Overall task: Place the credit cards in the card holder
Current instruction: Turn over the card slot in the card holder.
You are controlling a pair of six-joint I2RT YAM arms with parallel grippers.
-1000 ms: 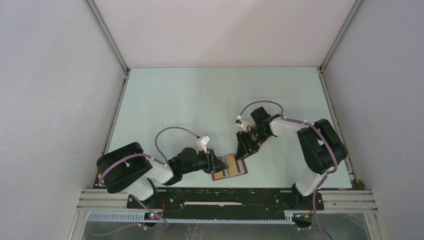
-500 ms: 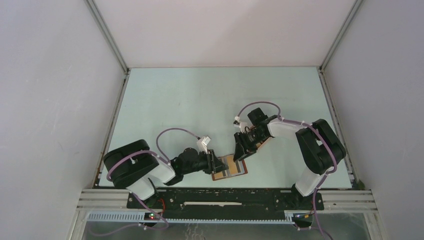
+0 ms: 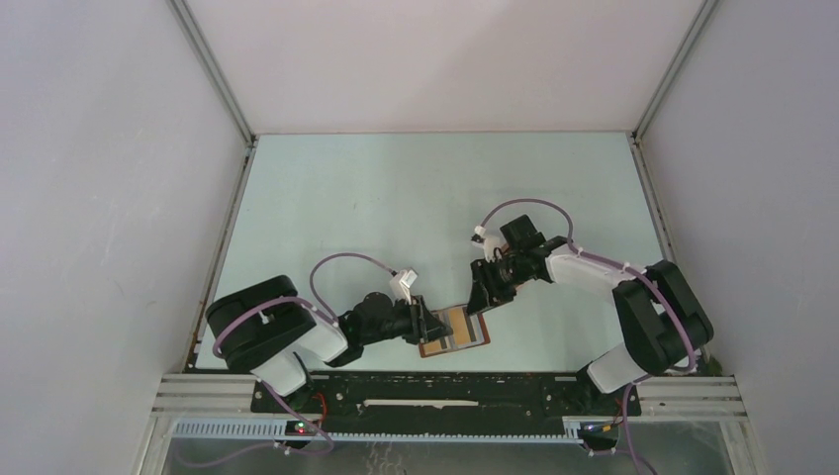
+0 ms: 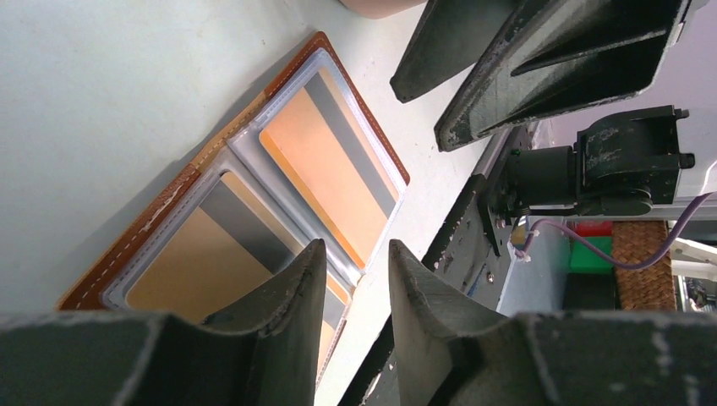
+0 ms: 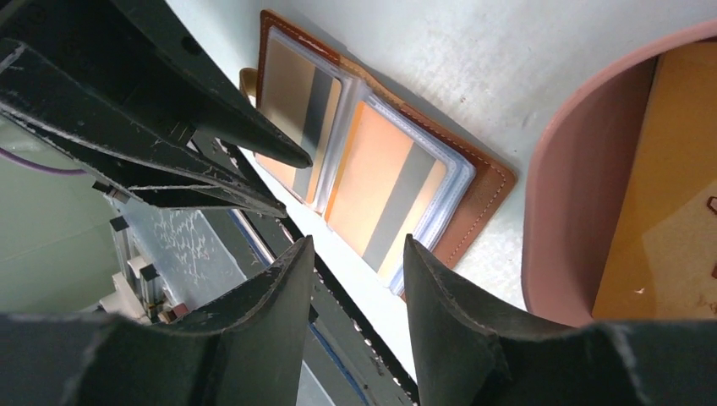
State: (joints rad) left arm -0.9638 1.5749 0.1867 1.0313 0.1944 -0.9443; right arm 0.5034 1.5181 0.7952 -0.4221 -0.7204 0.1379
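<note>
The reddish-brown card holder (image 3: 457, 332) lies open near the table's front edge. Its clear sleeves show two yellow-orange credit cards with grey stripes (image 4: 325, 173) (image 4: 182, 258); they also show in the right wrist view (image 5: 380, 182) (image 5: 292, 101). My left gripper (image 3: 430, 325) is open and empty, low at the holder's left edge, one finger over the sleeve (image 4: 287, 296). My right gripper (image 3: 482, 297) is open and empty, just above the holder's far right corner (image 5: 473, 182). Another yellow-orange card (image 5: 668, 194) lies in the pink tray.
The pink oval tray (image 5: 550, 211) sits close beside the holder on its far right, mostly hidden under my right arm in the top view. The black front rail (image 3: 445, 391) runs just in front of the holder. White walls enclose the table.
My right arm's elbow and shoulder have swung to the right while its gripper stayed over the holder's far corner. The left arm and the holder have hardly moved.
</note>
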